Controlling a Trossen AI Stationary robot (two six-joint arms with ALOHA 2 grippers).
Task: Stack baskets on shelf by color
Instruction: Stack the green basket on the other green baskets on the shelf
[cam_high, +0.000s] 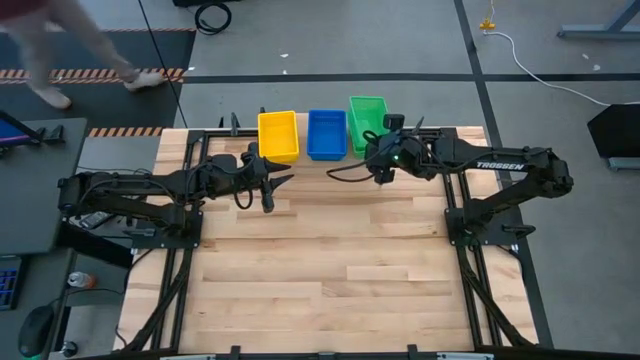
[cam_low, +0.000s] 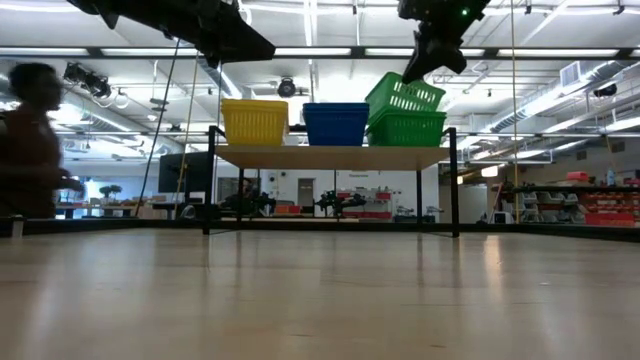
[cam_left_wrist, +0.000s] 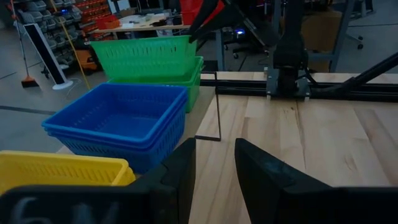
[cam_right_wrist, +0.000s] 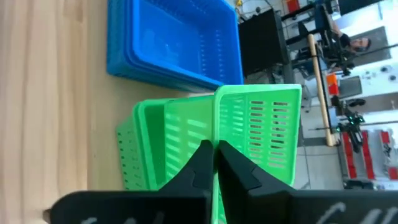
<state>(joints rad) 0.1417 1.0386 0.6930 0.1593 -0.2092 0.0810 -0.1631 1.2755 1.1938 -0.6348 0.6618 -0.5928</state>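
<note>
Low view shows the right claw (cam_low: 420, 62) pinched shut on the tilted top green basket (cam_low: 405, 98)'s wall; level it, then seat it squarely in the green stack (cam_low: 408, 128) on the shelf (cam_low: 335, 156). Left claw (cam_high: 268, 190) waits half-open, empty, over the bench (cam_high: 330, 270).

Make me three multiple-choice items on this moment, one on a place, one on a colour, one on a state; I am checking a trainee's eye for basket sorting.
1. Where on the shelf does the blue stack stand?
A. Between the yellow and green stacks
B. At the yellow end
C. On the tabletop below

2. What colour is the tilted basket pinched by the right hand?
A. Yellow
B. Blue
C. Green

3. How do the left hand fingers stand?
A. Clamped on a yellow basket
B. Apart, holding nothing
C. Shut on the shelf leg

Answers: 1 A, the high view shows yellow stack, blue, green stack in a row. 2 C, the right wrist view shows the fingers closed on a green wall. 3 B, the left wrist view shows a gap between the fingers with bare wood beyond.
</note>
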